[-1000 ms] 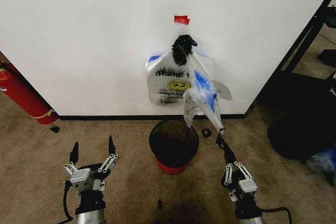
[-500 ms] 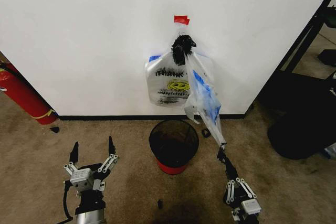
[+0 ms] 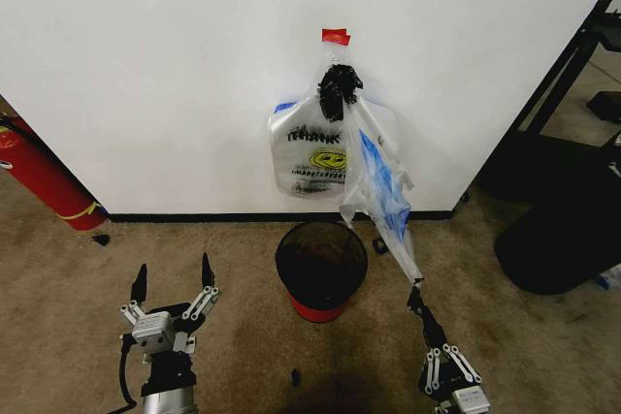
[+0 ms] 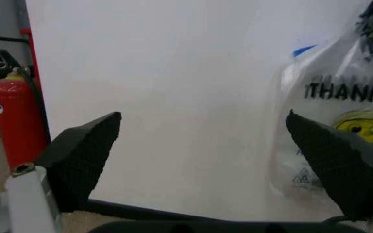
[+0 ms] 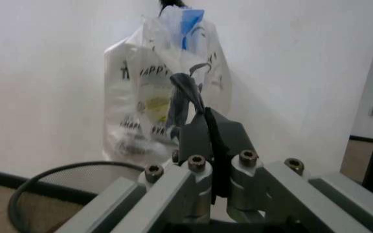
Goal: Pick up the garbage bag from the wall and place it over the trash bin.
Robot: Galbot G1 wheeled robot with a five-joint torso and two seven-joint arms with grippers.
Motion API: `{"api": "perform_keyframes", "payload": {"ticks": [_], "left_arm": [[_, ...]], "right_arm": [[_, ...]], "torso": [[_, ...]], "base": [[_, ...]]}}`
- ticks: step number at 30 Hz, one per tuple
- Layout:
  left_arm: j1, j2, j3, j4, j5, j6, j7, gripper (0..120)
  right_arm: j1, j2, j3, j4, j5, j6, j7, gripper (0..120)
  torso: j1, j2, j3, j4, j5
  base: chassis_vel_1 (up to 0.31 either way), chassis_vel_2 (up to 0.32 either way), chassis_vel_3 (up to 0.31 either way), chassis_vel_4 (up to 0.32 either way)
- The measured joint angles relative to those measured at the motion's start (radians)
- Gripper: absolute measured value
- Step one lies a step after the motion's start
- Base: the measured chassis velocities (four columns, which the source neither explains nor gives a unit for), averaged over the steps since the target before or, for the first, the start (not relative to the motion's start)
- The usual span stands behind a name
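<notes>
The garbage bag (image 3: 380,191), see-through with blue patches, hangs from a bunch of crumpled black plastic (image 3: 338,84) on the white wall (image 3: 175,75) under a piece of red tape (image 3: 335,36). Its lower end is stretched down and to the right. My right gripper (image 3: 417,296) is shut on that lower end, right of the trash bin (image 3: 321,267). In the right wrist view the shut gripper (image 5: 207,116) holds a twisted strip of the bag (image 5: 173,63), with the bin's rim (image 5: 50,177) below. My left gripper (image 3: 173,283) stands open over the carpet left of the bin, empty in its own view (image 4: 206,145).
A white smiley "THANK YOU" bag (image 3: 309,157) hangs from the same black bunch behind the garbage bag. A red fire extinguisher (image 3: 39,172) leans at the far left. A black rack and a dark round object (image 3: 563,230) stand at the right. Small black scraps lie on the carpet.
My right gripper has drawn back toward me and lower in the view, pulling the bag's lower end out from the wall. The left arm has not moved.
</notes>
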Motion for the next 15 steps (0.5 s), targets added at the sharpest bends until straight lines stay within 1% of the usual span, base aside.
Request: {"api": "perform_keyframes", "payload": {"ticks": [3,6,7,8,12,14,15], "left_arm": [[0.000,0.010,0.005,-0.010,0.000,0.004,0.001,100],[0.000,0.057,0.022,-0.045,-0.019,0.029,0.005,100],[0.001,0.082,0.028,-0.063,-0.033,0.044,0.010,100],[0.001,0.082,0.028,-0.063,-0.033,0.044,0.010,100],[0.010,0.191,0.039,-0.146,-0.092,0.107,0.028,100],[0.006,0.255,0.038,-0.188,-0.142,0.157,0.045,100],[-0.004,0.298,0.036,-0.205,-0.177,0.188,0.056,100]], "right_arm": [[0.019,0.001,-0.001,0.010,0.008,-0.028,-0.002,0],[0.079,0.008,-0.010,0.031,0.019,-0.105,-0.010,0],[0.101,0.009,-0.017,0.035,0.021,-0.130,-0.011,0],[0.101,0.009,-0.017,0.035,0.021,-0.130,-0.011,0],[0.223,-0.006,-0.072,0.039,0.032,-0.241,-0.006,0],[0.273,-0.014,-0.103,0.038,0.039,-0.292,-0.004,0],[0.291,-0.014,-0.119,0.038,0.040,-0.316,-0.003,0]], "torso": [[0.000,0.000,0.000,0.0002,0.0000],[0.000,0.000,0.000,0.0000,-0.0001],[0.000,0.000,0.000,0.0001,0.0000],[0.000,0.000,0.000,0.0001,0.0000],[0.000,0.000,0.000,0.0001,-0.0001],[0.000,0.000,0.000,0.0009,-0.0001],[0.000,0.000,0.000,0.0005,0.0000]], "base": [[0.000,0.000,0.000,0.000],[0.000,0.000,0.000,0.000],[0.000,0.000,0.000,0.000],[0.000,0.000,0.000,0.000],[0.000,0.000,0.000,0.000],[0.000,0.000,0.000,0.000],[0.000,0.000,0.000,0.000]]}}
